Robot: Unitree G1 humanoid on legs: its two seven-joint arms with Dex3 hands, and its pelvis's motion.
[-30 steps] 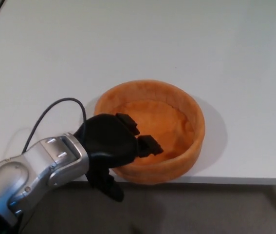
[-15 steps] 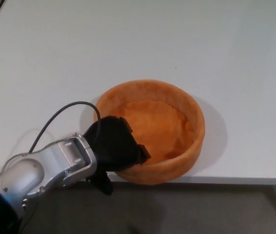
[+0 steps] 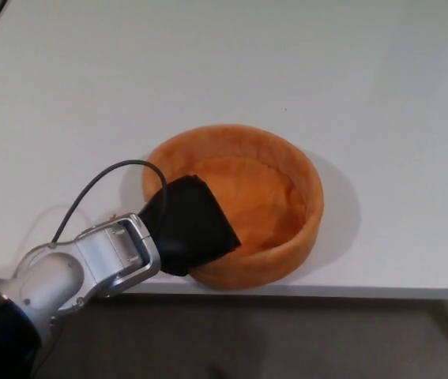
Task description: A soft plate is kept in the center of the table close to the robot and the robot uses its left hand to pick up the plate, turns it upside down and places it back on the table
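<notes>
One orange soft plate [image 3: 239, 207], with a raised wall all round, rim upward, lies in the lower centre of the frame on the white worktop [image 3: 208, 71], just inside the near edge; this placement puts it close to the arm that comes in from the lower left. One left hand [image 3: 190, 226], black, on a silver wrist, covers the plate's near-left wall, its back to the camera. Fingers are hidden beneath the hand, so how far it is open cannot be told; it touches the wall and seems placed to pinch it, judged from position alone. One thin black cable [image 3: 101, 183] loops above the wrist. Plate not yet turned over. Right hand absent from the frame.
</notes>
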